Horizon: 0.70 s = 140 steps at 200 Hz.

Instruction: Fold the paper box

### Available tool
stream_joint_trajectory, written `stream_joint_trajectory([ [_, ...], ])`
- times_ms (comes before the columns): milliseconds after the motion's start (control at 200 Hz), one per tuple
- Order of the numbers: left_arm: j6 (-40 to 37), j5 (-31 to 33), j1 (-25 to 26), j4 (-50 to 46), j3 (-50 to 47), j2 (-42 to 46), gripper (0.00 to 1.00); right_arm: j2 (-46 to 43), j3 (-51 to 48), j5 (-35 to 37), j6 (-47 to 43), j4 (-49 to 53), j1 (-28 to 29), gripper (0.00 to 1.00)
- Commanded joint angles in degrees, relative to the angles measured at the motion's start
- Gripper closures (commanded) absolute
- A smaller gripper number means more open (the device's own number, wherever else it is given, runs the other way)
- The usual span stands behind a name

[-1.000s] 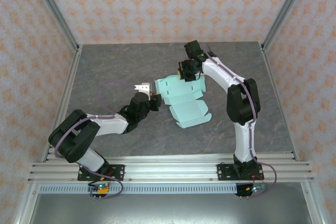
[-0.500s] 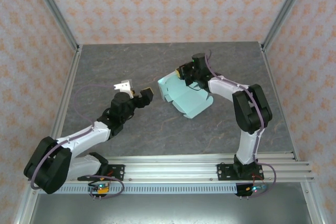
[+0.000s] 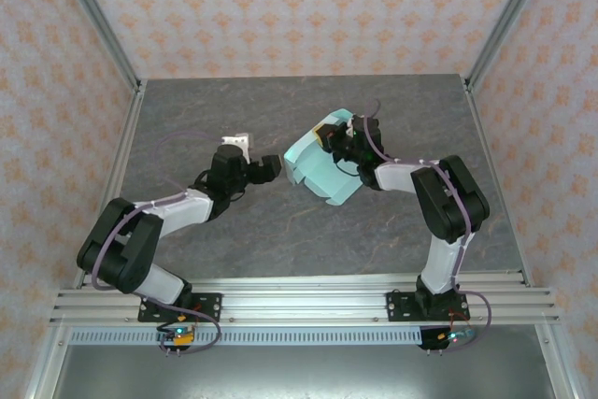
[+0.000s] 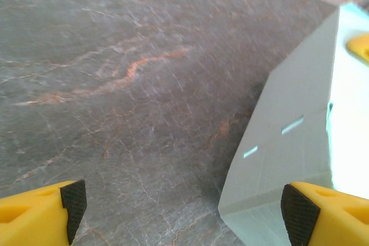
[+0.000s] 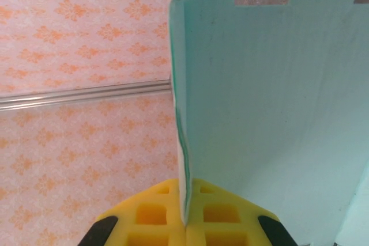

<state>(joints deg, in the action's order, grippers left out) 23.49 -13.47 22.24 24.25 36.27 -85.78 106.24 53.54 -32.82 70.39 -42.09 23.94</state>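
**Mint box tipped up in the right tool's pinch**

The paper box (image 3: 316, 163), pale mint card partly folded, stands tilted near the middle of the grey tabletop (image 3: 215, 109). The right tool (image 3: 327, 134) has its yellow pads pressed together on the box's upper wall, at about eleven o'clock of the card. Its wrist camera shows the thin edge clamped between them. The left tool (image 3: 257, 156) sits at nine o'clock of the box, just beside it, its fingers spread wide and holding nothing. The box's lower edge seems to rest on the tabletop, though I can't be sure from here.

Mint-green paper box (image 3: 316, 171); grey marbled table (image 3: 234, 109); orange-patterned pink walls (image 3: 280, 7).
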Motion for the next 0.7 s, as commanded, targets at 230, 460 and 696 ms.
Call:
stream_joint_trajectory([
  [230, -17.4, 2.0, 5.9, 5.4, -2.0, -4.3, 0.11, 4.8, -2.2, 0.1, 1.8, -11.8, -0.4, 0.95],
  [460, -17.9, 2.0, 6.2, 10.1, -0.3, -8.5, 0.15, 4.8, -1.0, -1.0, -0.4, -9.8, -0.4, 0.94],
  [696, -19.8, -3.6, 7.5, 10.5, 3.3, -12.6, 0.22, 5.3, -1.5, -1.2, -1.8, -10.6, -0.4, 0.91],
])
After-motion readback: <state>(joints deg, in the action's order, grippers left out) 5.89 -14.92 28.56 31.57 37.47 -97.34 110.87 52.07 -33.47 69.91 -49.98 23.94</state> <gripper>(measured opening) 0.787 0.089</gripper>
